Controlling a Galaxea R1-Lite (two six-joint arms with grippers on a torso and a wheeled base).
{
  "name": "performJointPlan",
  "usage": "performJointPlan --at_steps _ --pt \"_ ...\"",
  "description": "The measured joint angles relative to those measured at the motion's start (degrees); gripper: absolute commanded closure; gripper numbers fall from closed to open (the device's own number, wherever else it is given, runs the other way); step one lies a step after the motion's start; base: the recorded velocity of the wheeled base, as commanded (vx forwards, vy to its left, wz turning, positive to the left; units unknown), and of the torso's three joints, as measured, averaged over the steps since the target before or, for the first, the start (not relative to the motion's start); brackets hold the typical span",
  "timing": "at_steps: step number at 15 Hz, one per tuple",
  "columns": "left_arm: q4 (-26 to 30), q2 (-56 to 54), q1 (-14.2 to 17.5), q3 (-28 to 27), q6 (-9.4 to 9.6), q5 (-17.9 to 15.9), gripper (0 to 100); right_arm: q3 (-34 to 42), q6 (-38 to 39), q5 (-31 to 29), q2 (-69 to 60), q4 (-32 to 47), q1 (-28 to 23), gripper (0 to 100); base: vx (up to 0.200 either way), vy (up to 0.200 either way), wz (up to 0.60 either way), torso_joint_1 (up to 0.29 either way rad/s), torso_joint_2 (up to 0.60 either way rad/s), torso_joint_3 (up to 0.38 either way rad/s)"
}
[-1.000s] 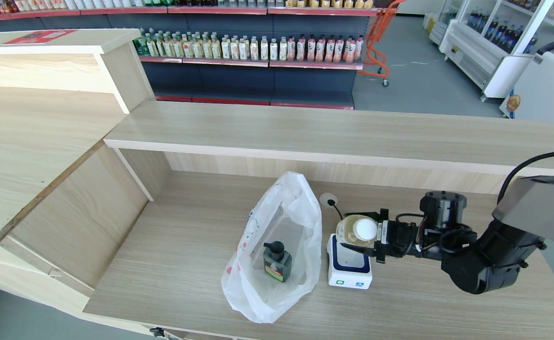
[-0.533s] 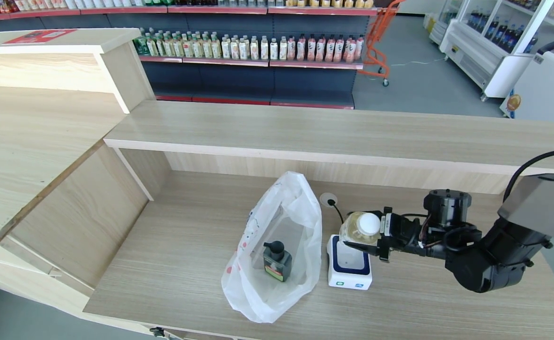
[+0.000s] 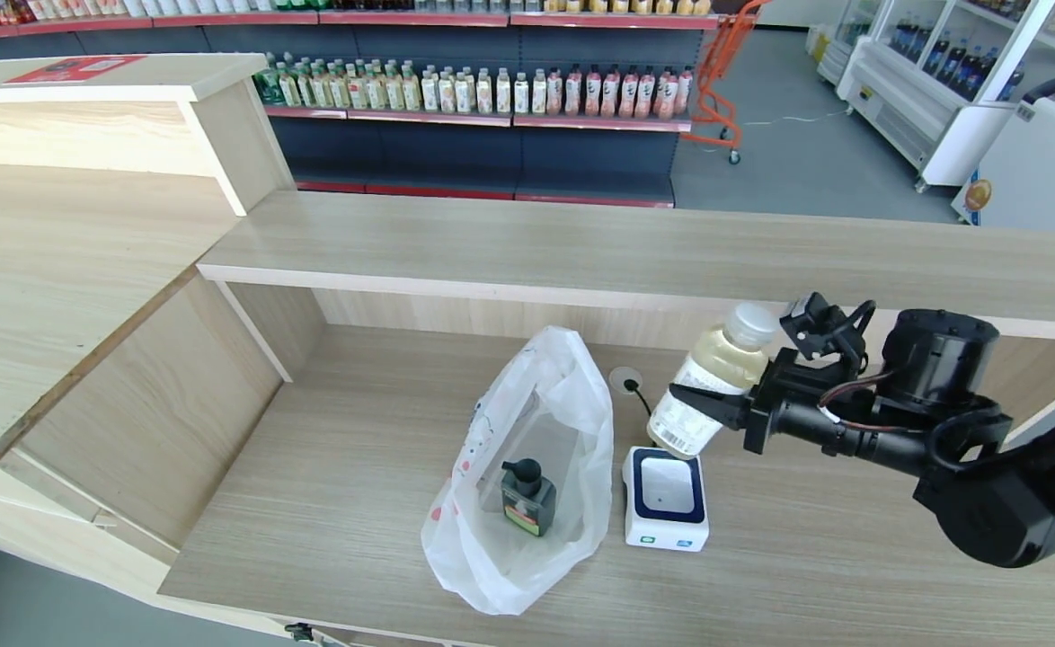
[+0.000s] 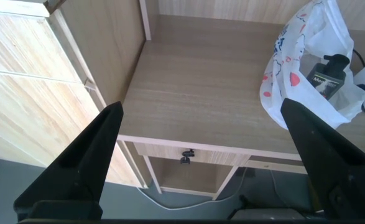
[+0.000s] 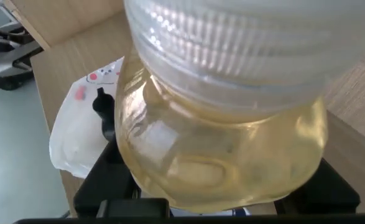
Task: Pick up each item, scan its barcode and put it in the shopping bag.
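A clear bottle of pale yellow drink with a white cap hangs tilted above the white and blue scanner. Its cap points up toward the back ledge. My right gripper is shut on its middle, and the bottle looms close in the right wrist view. Left of the scanner the white shopping bag lies open on the counter with a dark pump bottle inside. My left gripper is open, off the counter's front edge, with the bag farther off.
A cable runs from a round grommet to the scanner. A raised wooden ledge walls the back of the counter and a side panel closes its left. Store shelves of bottles stand behind.
My right arm has lifted the bottle off the scanner's face and tipped it, so its cap now points up and back. The bag and scanner have not moved.
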Motion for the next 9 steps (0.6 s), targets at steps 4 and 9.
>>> performJointPlan --at_steps 4,9 --pt "0.00 0.00 0.00 0.00 0.00 0.00 0 -0.41 12.87 -9.63 1.41 0.46 5.30 100 0.000 0.000 0.00 0.000 0.00 0.000" --pt "0.00 0.00 0.00 0.00 0.00 0.01 0 -10.23 14.93 -12.42 10.81 2.65 9.94 100 0.000 0.000 0.00 0.000 0.00 0.000"
